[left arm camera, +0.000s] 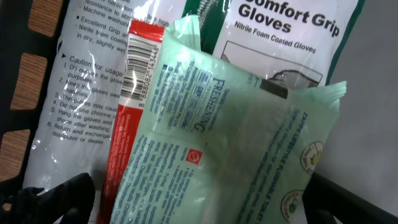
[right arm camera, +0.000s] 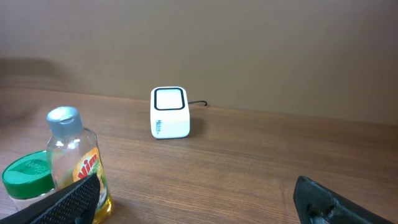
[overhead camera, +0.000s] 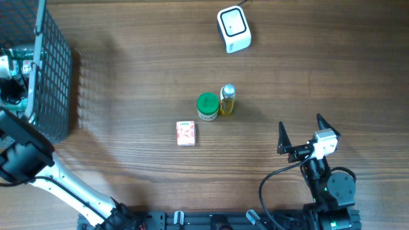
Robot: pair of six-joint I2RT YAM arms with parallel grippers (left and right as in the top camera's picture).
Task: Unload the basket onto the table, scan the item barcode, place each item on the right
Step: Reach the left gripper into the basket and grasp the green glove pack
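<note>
Red packet (left arm camera: 134, 106) w/ a white barcode label (left arm camera: 140, 68) at its top end lies in the wire basket (overhead camera: 54, 70) at the table's left edge, label facing up toward the left wrist cam. A pale green packet (left arm camera: 230, 143) lies diagonally over it, covering its right side. Under both: a white gloves pack (left arm camera: 74, 81) w/ printed instructions on the left, and a 2nd pack marked "Comfort Grip Gloves" (left arm camera: 292, 37) at upper right.

Left gripper (left arm camera: 199, 208) hangs over this pile, fingers spread wide to either side of the frame's bottom edge, nothing between them. Whether the tips touch the packets can't be told. From overhead both arms show, the left reaching toward the basket.

Scanner (overhead camera: 233, 29), a small white box w/ a dark window on top, sits at the far side of the table (overhead camera: 128, 76), well apart from the basket; thin cable (right arm camera: 198, 104) runs off behind it.

Mid-table: green-lid jar (overhead camera: 207, 106) and yellow bottle (overhead camera: 227, 100) w/ grey cap stand upright just beside each other, approx touching. Pink box (overhead camera: 185, 133) lies flat near the jar, on the robot's side, apart from it.

Right gripper (overhead camera: 300, 124) is over the near right part of the table, jaws wide apart and empty, pointing toward the scanner, w/ the bottle and jar off to its left
</note>
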